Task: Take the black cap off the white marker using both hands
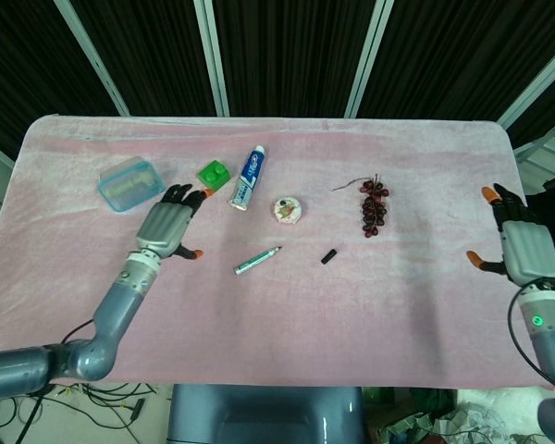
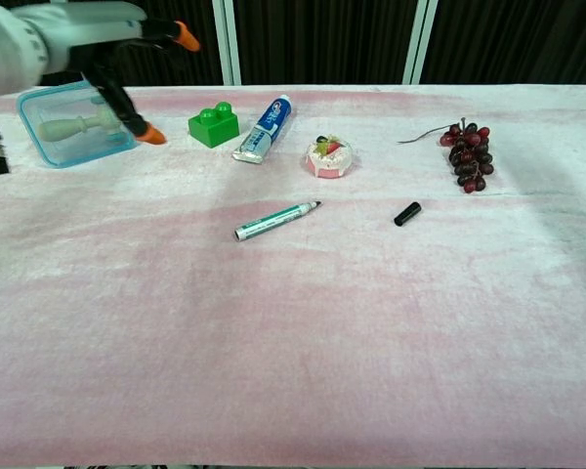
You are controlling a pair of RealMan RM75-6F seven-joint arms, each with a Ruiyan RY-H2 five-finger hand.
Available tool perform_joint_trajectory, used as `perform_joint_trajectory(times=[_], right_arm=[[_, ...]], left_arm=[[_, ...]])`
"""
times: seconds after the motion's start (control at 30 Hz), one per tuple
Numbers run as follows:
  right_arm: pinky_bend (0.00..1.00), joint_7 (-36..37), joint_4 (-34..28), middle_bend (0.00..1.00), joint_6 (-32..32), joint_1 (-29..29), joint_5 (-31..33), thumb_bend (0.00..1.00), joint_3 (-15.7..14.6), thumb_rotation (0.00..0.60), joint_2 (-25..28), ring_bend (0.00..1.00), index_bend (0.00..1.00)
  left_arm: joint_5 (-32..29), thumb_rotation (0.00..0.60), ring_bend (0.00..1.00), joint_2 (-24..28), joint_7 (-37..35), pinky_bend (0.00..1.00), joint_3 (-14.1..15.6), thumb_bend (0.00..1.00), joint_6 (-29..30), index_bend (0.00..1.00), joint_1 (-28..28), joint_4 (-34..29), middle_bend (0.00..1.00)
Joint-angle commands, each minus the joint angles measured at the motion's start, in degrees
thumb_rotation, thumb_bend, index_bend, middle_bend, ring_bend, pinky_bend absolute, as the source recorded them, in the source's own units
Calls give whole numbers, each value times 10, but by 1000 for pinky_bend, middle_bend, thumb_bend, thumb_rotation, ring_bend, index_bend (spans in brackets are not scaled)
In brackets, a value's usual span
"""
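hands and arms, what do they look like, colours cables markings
Both arms are glossy blue-grey metal with rounded segments. The left hand and right hand have grey backs, black fingers and orange fingertips. A green ring light shows on the right wrist. Black cables hang under the left arm.

The white marker point(image 2: 276, 220) lies uncapped mid-table; its black cap point(image 2: 406, 213) rests apart at three o'clock (left hand point(image 2: 107, 44) spread, empty).
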Motion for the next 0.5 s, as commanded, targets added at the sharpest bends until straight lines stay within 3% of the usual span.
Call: perform_joint_trajectory(times=[0.03, 0.23, 0.5], right_arm=[[156, 64, 9, 0, 78, -85, -100, 133, -61, 600, 22, 49, 74], [156, 52, 10, 0, 149, -142, -167, 134, -98, 600, -10, 49, 74], [156, -31, 7, 0, 233, -191, -227, 134, -119, 600, -66, 49, 62]], left_arm=[[154, 600, 0, 108, -64, 0, 96, 114, 135, 113, 140, -83, 149], [237, 600, 0, 147, -113, 0, 160, 114, 247, 127, 248, -93, 149], [273, 600, 0, 166, -217, 0, 211, 114, 315, 134, 353, -37, 147]])
